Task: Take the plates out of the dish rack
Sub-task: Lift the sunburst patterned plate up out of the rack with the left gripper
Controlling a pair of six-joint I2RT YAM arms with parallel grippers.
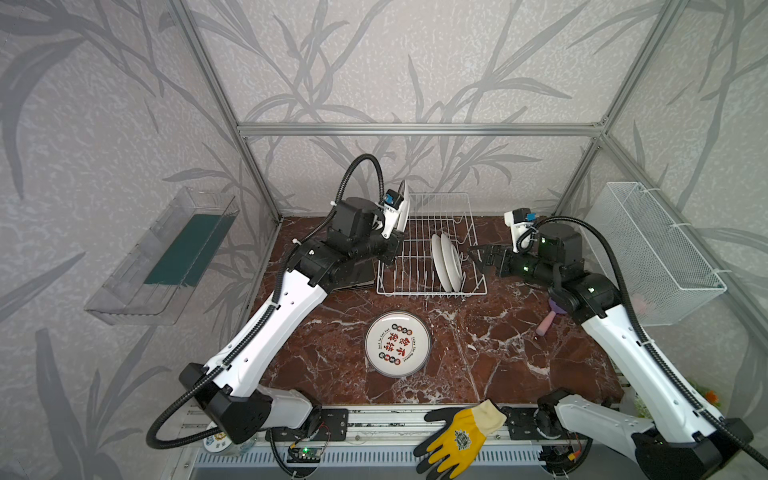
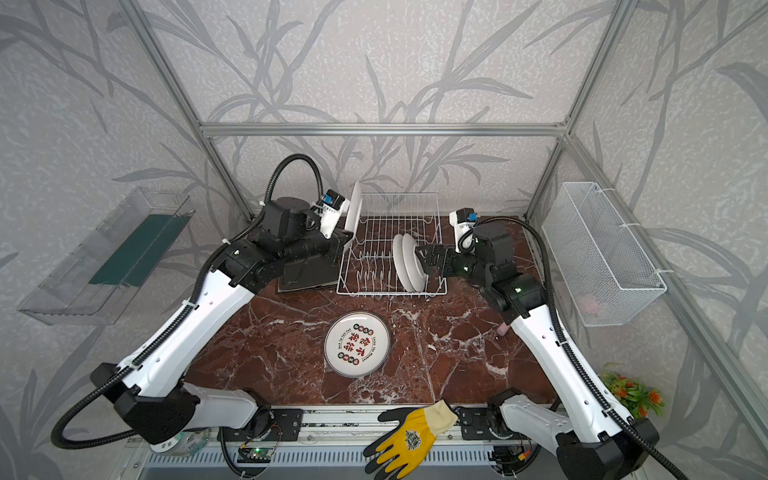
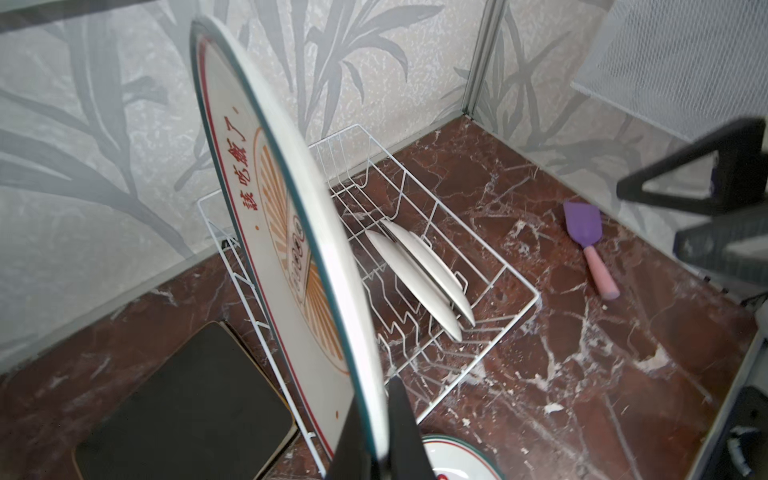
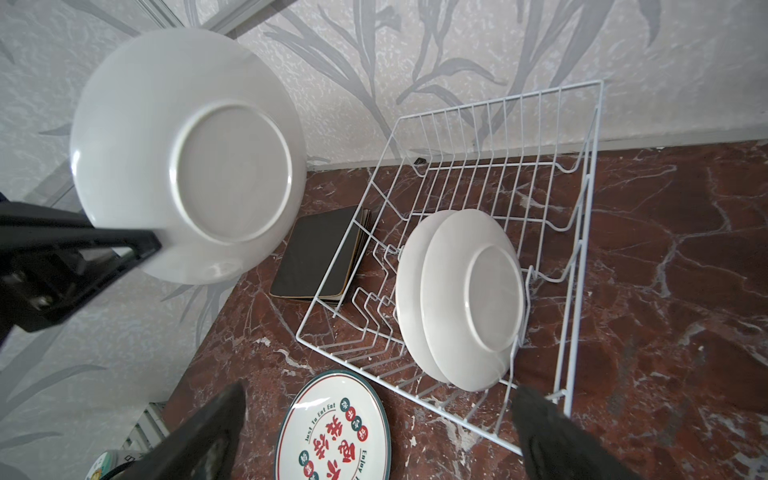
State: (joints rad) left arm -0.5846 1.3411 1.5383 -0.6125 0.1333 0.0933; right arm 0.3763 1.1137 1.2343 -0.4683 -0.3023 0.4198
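Left hand pinching round plate by rim; right hand spread.
Looks rigid, glazed, slippery, breakable; take racked plates at the upper rim.

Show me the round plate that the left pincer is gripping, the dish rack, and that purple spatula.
sunburst plate (image 3: 291, 249): left wrist view, on its orange sunburst face.
dish rack (image 4: 498, 133): right wrist view, on its wire back wall.
purple spatula (image 3: 584, 222): left wrist view, on its purple blade.
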